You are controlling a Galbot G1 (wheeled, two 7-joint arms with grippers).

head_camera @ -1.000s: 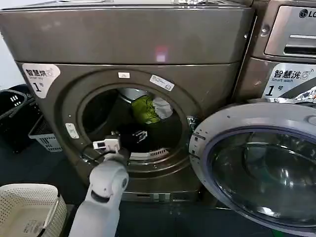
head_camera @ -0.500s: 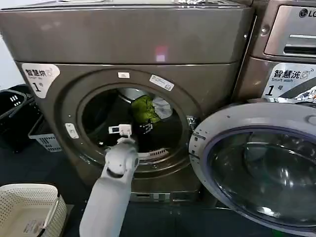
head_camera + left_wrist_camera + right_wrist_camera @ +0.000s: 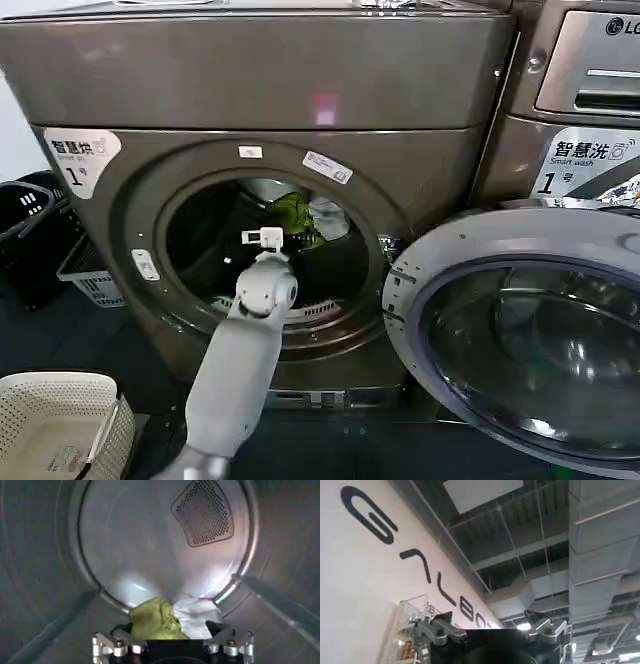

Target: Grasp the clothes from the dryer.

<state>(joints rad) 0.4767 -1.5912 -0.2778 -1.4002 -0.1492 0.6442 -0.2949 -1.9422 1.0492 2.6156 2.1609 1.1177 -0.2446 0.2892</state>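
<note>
One left gripper [image 3: 172, 645], seemingly spread wide, faces clothes [image 3: 172, 620] (inside dryer [image 3: 130, 210]).

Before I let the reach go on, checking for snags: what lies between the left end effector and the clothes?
Nothing: in the left wrist view, the left end effector faces the clothes directly.

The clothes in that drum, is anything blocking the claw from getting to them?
Nothing visible does. The dryer door is swung open, and the left claw is inside the drum with nothing between it and the clothes, which lie just ahead.
</note>
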